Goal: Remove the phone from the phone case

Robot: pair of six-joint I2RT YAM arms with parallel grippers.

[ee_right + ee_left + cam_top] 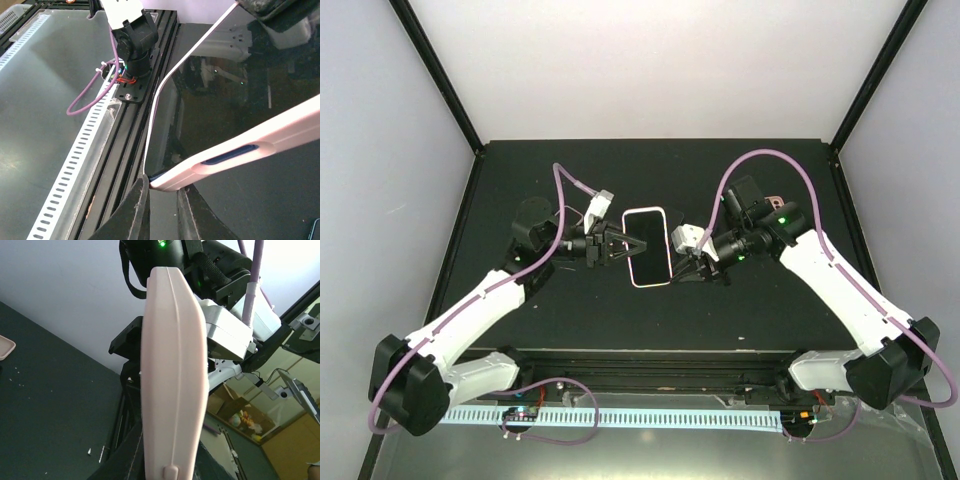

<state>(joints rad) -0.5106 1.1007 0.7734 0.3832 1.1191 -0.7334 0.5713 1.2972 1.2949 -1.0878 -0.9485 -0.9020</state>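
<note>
Left wrist sees the phone case (pixel 172 370); right wrist shows the phone (pixel 225 100) screen. Left end effector (pixel 632 246) and right end effector (pixel 677 264) pinch the case narrowly.

One phone (pixel 649 248) sits in one case (pixel 648 285), flanked by two arms, the left arm (pixel 470 315) and right arm (pixel 840 285), and two grippers, the left gripper (pixel 631 246) and right gripper (pixel 681 269), with two purple cables (pixel 558 182) and one pink object (pixel 777 199) beyond the phone's right.
</note>
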